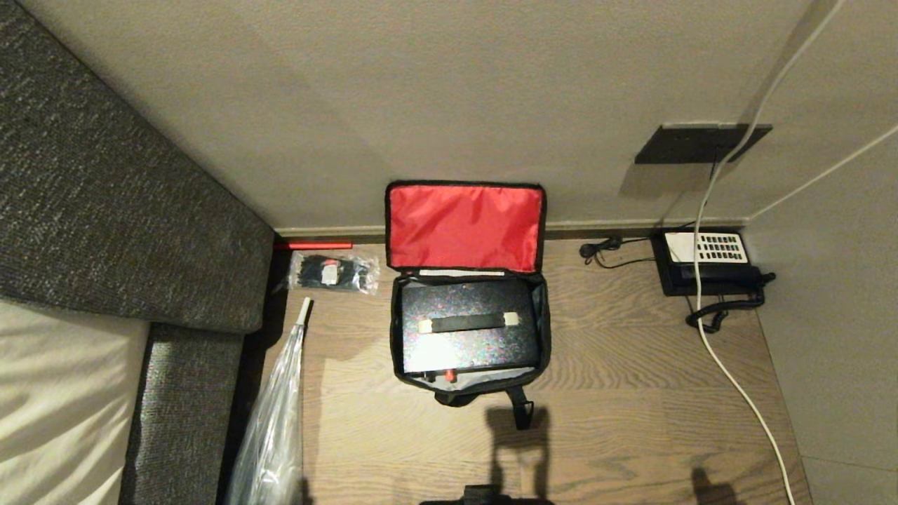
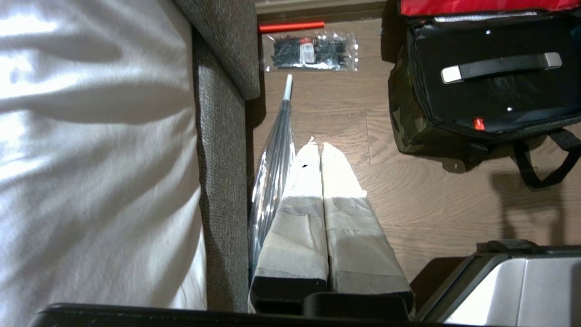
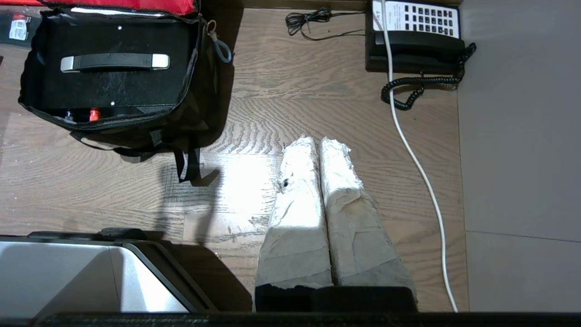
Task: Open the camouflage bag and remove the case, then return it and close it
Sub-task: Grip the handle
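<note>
The camouflage bag point(image 1: 468, 280) stands open-topped; bare floor point(image 1: 617, 351) flanks it, sofa point(image 1: 126, 210) and phone point(image 1: 708, 263) well apart.

- The camouflage bag point(image 1: 468, 301) stands on the floor point(image 1: 617, 393) against the wall point(image 1: 449, 91), lid up.
- The case point(image 1: 466, 335) sits inside it.
- A packet of ties point(image 1: 331, 273) lies to its left, near the sofa point(image 1: 126, 231).
- A desk phone point(image 1: 708, 264) sits to its right.
- A cable point(image 1: 736, 379) runs past the phone.
- An umbrella point(image 1: 277, 421) lies beside the sofa.
</note>
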{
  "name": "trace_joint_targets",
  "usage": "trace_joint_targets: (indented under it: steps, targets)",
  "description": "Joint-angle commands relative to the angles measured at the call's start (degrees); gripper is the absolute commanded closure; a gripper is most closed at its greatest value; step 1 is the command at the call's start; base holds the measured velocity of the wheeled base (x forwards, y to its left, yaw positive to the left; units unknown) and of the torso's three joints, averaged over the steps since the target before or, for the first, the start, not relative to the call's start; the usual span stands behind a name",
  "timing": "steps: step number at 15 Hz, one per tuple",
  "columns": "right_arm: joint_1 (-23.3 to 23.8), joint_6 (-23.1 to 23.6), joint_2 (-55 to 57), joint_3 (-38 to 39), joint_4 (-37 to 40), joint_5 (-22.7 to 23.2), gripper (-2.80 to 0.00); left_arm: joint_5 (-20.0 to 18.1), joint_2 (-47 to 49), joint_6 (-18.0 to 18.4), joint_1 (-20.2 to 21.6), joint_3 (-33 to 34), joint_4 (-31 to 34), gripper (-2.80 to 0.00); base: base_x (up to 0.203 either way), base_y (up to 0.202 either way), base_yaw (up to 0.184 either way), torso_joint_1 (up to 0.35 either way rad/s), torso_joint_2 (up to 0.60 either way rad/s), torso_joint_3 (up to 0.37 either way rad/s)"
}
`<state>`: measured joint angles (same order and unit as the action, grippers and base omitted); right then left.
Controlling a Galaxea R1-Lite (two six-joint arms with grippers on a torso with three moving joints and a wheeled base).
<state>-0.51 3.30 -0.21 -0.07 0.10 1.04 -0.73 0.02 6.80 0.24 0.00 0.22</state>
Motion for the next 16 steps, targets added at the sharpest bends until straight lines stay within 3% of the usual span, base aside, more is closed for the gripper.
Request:
trace_joint_targets:
  steps: [1, 8, 11, 16]
  targets:
    - [-0.02, 0.04, 0.12, -0.01, -0.01, 0.02, 0.00, 0.03, -0.02, -0.11, 0.02, 0.09, 0.04, 0.00, 0.000, 0.000, 0.000, 0.000, 0.00, 0.000]
    - [-0.02, 0.04, 0.12, -0.01, -0.01, 0.02, 0.00, 0.12, -0.11, -0.65, 0.02, 0.18, 0.39, 0.00, -0.157, 0.000, 0.001, 0.002, 0.00, 0.005]
    - [-0.02, 0.04, 0.12, -0.01, -0.01, 0.02, 0.00, 0.12, -0.02, -0.44, 0.02, 0.18, 0.20, 0.00, 0.000, 0.000, 0.000, 0.000, 0.00, 0.000]
    - [-0.02, 0.04, 0.12, -0.01, -0.01, 0.02, 0.00, 0.47, -0.11, -3.55, 0.02, 0.09, 0.22, 0.00, 0.000, 0.000, 0.000, 0.001, 0.00, -0.102]
